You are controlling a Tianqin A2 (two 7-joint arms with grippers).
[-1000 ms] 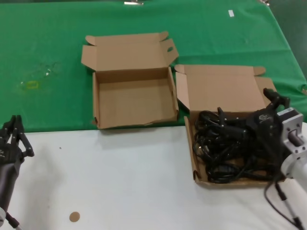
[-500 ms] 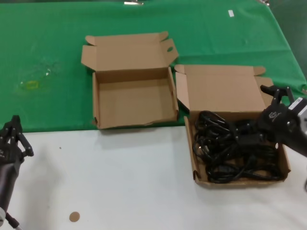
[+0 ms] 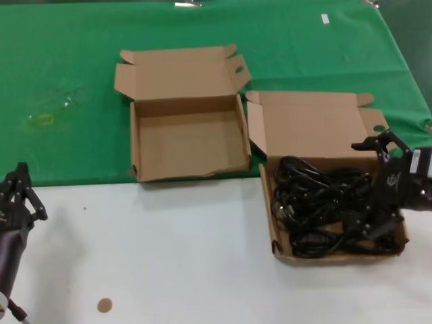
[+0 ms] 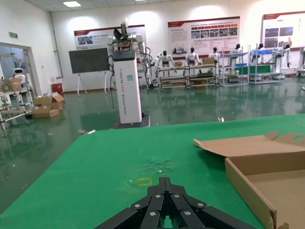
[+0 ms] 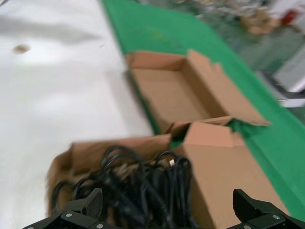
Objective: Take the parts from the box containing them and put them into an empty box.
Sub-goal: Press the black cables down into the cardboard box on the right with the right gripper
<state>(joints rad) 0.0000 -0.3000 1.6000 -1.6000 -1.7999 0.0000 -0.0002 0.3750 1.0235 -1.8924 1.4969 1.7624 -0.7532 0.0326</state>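
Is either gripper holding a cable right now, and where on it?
Nothing is held. The right gripper is open over the cables in the right-hand box; the left gripper waits empty.

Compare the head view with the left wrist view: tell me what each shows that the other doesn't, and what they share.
Only the head view shows the parts box with its tangle of black cables, the right gripper open at that box's right edge, the white tabletop, and a small brown disc.

Only the left wrist view shows the hall behind: a white robot pillar, wall posters, and boxes on the floor.

Both share the empty box, the green cloth, and the left gripper, parked and shut.
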